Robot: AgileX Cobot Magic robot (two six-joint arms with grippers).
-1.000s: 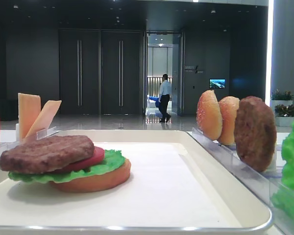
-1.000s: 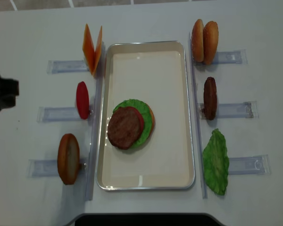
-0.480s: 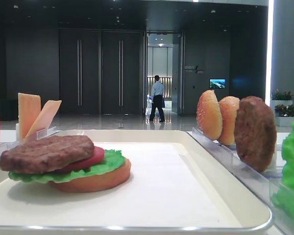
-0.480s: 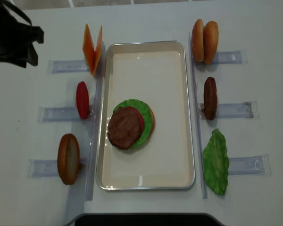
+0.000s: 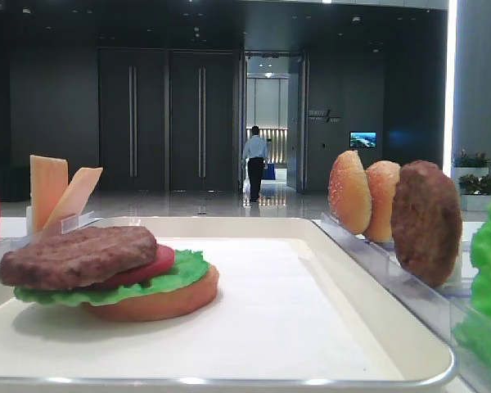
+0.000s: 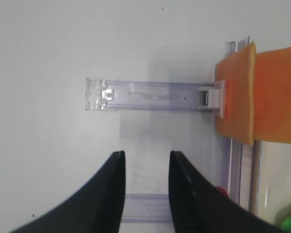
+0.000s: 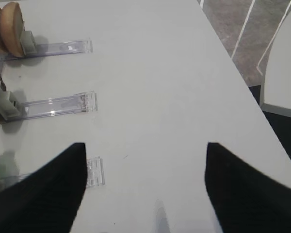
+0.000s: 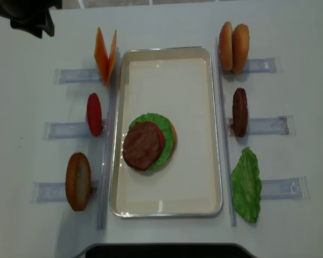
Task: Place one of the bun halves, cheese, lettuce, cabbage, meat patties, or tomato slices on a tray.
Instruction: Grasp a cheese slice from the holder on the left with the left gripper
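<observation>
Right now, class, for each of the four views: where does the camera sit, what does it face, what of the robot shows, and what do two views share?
Low exterior: at tray level, facing the stacked patty and hall; no robot.
Overhead exterior: above, looking down on the table; left arm at top-left corner.
Left wrist: looks down past two dark fingers at the cheese holder.
Right wrist: looks over bare table, fingers apart.
Shared: cheese shows in left wrist and overhead views.

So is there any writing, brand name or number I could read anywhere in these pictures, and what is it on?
Wall sign beside the far doorway in the front view: pale lettering, too small and blurred to read.
Small lit screen on the same dark wall: a picture, no legible words.
Tray, food pieces and clear holders: no text, labels or numbers visible.
</observation>
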